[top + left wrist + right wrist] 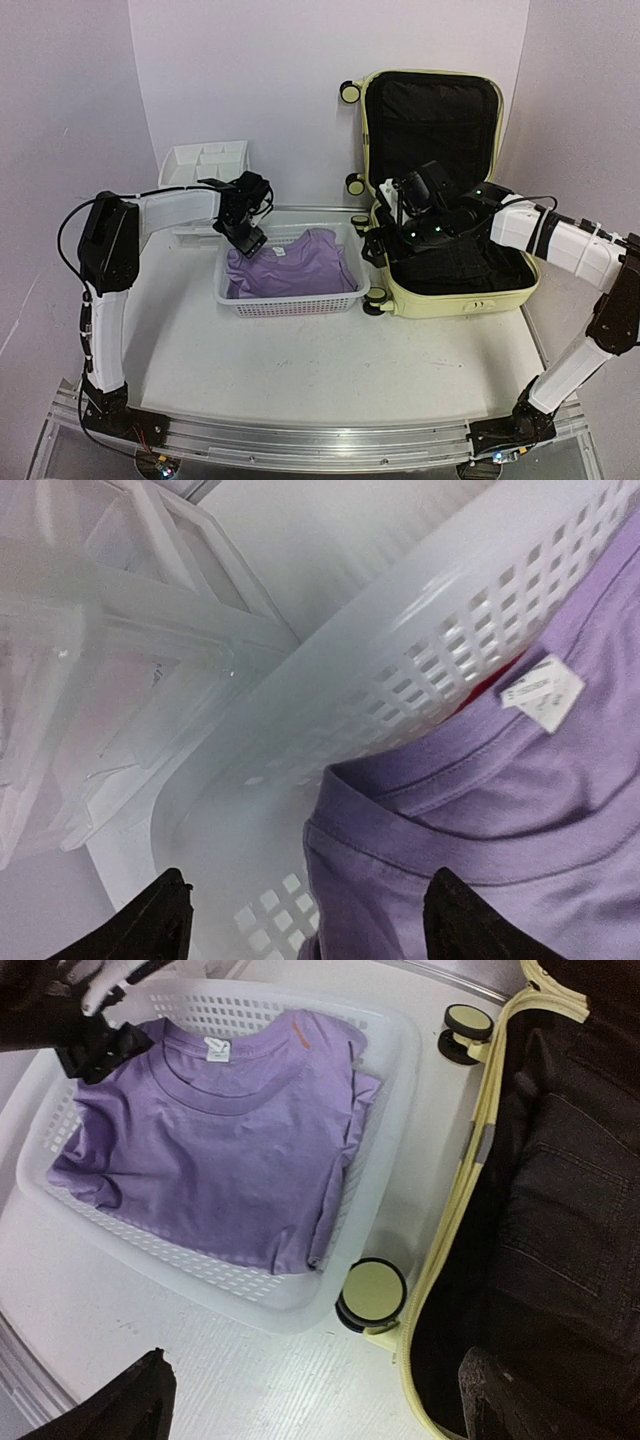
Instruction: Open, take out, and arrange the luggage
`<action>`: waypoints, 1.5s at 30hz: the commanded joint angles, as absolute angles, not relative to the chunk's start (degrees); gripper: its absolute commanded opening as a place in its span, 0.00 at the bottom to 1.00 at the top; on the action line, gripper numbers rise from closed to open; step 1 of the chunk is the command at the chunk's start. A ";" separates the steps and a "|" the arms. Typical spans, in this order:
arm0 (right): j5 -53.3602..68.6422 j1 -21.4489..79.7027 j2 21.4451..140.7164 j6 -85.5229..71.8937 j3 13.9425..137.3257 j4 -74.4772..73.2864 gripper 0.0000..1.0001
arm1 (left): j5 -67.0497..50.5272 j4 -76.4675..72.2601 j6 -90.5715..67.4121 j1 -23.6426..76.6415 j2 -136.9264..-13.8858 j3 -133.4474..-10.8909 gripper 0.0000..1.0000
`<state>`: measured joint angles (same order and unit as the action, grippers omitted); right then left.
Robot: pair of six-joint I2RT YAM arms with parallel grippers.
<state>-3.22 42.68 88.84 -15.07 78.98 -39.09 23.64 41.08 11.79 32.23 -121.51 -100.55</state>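
Note:
The luggage (452, 300), a pale yellow suitcase, lies open at the back right with its lid upright against the wall. Dark folded clothes (560, 1210) fill its black-lined lower half behind the yellow rim (452, 1245). My right gripper (388, 222) hangs open over the suitcase's left edge; in the right wrist view its fingertips (315, 1390) straddle the rim with nothing between them. My left gripper (246, 238) is open at the back left corner of a white mesh basket (290, 301). Its fingertips (310, 910) stand just above the collar of a purple T-shirt (480, 810).
The purple T-shirt (295, 265) lies spread in the basket (392, 1130), which touches a suitcase wheel (372, 1293). A white plastic drawer unit (205, 165) stands behind the basket's left end, close to the left gripper (120, 630). Bare table lies in front.

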 commanded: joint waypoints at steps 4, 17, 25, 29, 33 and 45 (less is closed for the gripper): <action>-11.39 37.62 85.96 -11.74 80.86 -41.76 0.98 | 4.94 44.47 3.83 31.92 -103.41 -106.54 0.94; -4.80 20.76 95.30 6.58 81.41 -41.75 0.98 | -12.11 20.55 -4.32 27.55 -90.00 -83.55 0.96; 3.12 19.75 102.91 8.72 88.10 -50.54 0.98 | -11.34 31.41 -12.60 27.68 -91.56 -85.73 0.90; 1.77 19.77 108.21 2.04 92.76 -52.79 0.98 | -9.84 31.65 -14.11 27.69 -90.95 -86.45 0.90; -2.87 19.79 113.86 -8.69 97.99 -54.81 0.93 | -8.90 33.20 -10.97 27.69 -95.34 -90.55 0.88; -11.30 23.68 129.80 -16.34 115.47 -62.97 0.68 | -7.62 39.55 -6.61 27.64 -100.77 -98.61 0.89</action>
<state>-8.80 22.33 126.58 -15.49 108.84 -60.31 -8.29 37.39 -9.08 27.59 -100.73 -94.65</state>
